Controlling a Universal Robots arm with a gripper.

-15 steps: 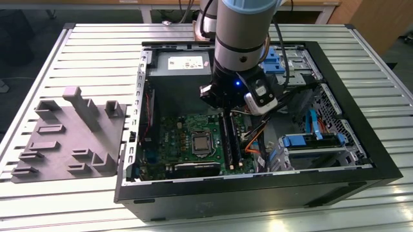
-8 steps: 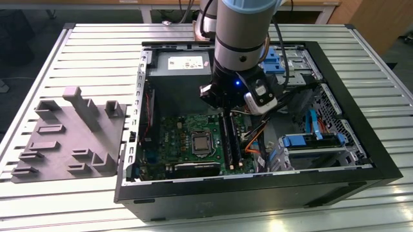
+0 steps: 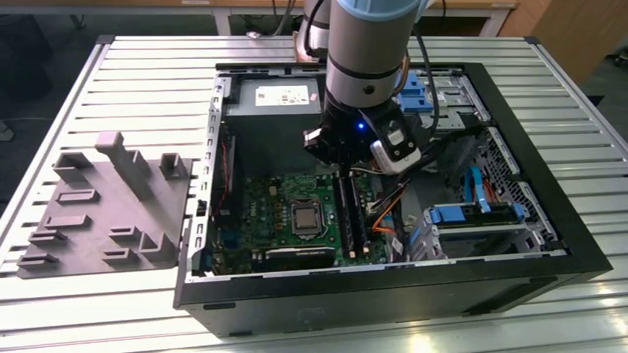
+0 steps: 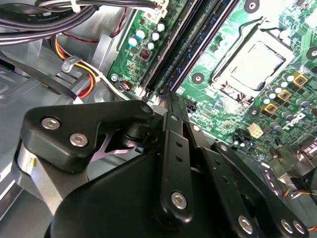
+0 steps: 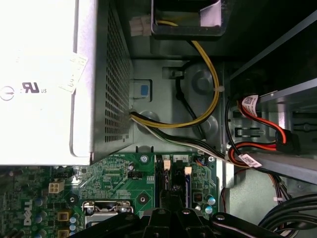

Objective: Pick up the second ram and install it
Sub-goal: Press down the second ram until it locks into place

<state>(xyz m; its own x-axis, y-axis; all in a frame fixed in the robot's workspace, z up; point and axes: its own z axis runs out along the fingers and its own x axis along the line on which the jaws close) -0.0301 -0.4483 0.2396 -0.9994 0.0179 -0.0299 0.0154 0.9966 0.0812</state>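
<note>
Lying flat on the ribbed metal worktop (image 3: 118,66) is a grey moulded tray (image 3: 108,213); right of it, the hand (image 3: 345,170) reaches down over the green motherboard (image 3: 284,213) towards the dark, thin second ram (image 3: 354,220) at the sockets, grip uncertain.

Grey fixture tray (image 3: 103,202) beside open computer case (image 3: 549,243) (lidless).

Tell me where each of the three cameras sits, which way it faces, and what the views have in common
Exterior view: off the arm, above, looking down at the open computer case on the slatted table; the arm reaches into it.
Second wrist view: on the arm, looking past the black gripper linkage to the green motherboard and its black memory slots.
First wrist view: on the arm, facing the power supply and cables; linkage at the edge.
Shared: all show the motherboard.
</note>
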